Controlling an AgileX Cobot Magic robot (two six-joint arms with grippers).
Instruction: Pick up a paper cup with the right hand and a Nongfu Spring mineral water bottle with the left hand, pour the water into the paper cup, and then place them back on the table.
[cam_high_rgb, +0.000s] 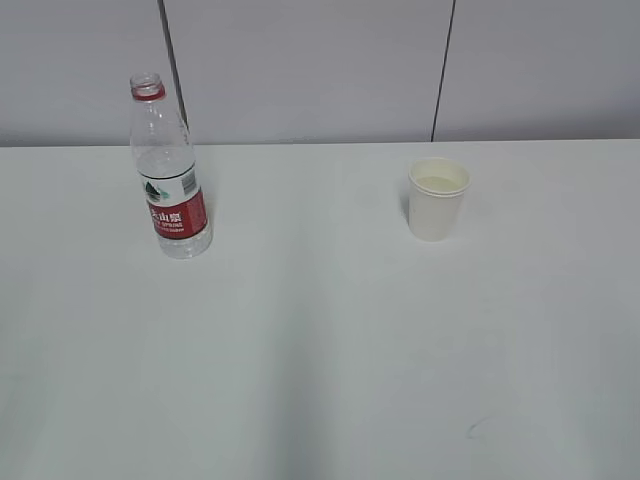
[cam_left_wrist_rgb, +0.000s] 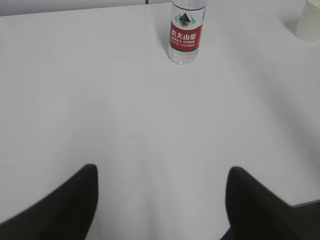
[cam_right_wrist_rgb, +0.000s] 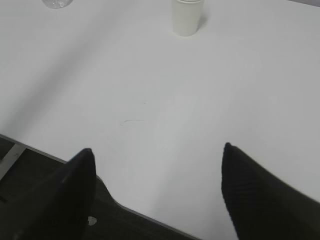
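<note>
The Nongfu Spring bottle (cam_high_rgb: 170, 170) stands upright and uncapped at the back left of the white table (cam_high_rgb: 320, 340), with a little water at its bottom. The paper cup (cam_high_rgb: 438, 199) stands upright at the back right. Neither arm shows in the exterior view. In the left wrist view the bottle (cam_left_wrist_rgb: 186, 32) is far ahead of my open, empty left gripper (cam_left_wrist_rgb: 160, 172), and the cup's edge (cam_left_wrist_rgb: 309, 22) shows at top right. In the right wrist view the cup (cam_right_wrist_rgb: 187, 17) is far ahead of my open, empty right gripper (cam_right_wrist_rgb: 157, 152). The bottle's base (cam_right_wrist_rgb: 57, 3) shows at top left.
A small dark scuff mark (cam_high_rgb: 478, 427) lies on the table near the front right; it also shows in the right wrist view (cam_right_wrist_rgb: 131, 121). The table's near edge (cam_right_wrist_rgb: 145, 216) runs under the right gripper. A grey panelled wall (cam_high_rgb: 320, 60) stands behind the table.
</note>
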